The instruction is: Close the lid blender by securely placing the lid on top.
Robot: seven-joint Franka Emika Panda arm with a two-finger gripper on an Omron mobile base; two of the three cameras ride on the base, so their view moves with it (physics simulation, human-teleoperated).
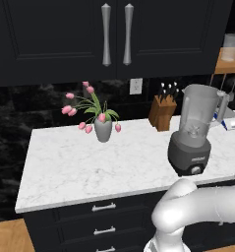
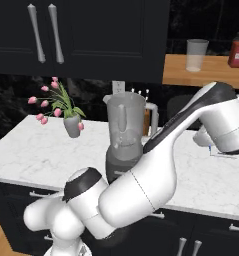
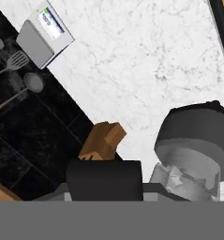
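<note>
The lid (image 3: 105, 180), a dark slab, is sitting in the closed gripper (image 3: 105, 187) at 6 o'clock in the hand view, the open blender (image 3: 193, 154) is standing at 4 o'clock, so the arm is carrying and needs centring next.

I see a blender (image 1: 191, 129) with a dark grey base and a see-through grey jar. The counter (image 1: 89, 162) is white marble with thin grey lines. The tulips (image 1: 84, 110) are pink (their vase (image 1: 103, 130) is grey). The knife block (image 1: 161, 112) is brown wood.
</note>
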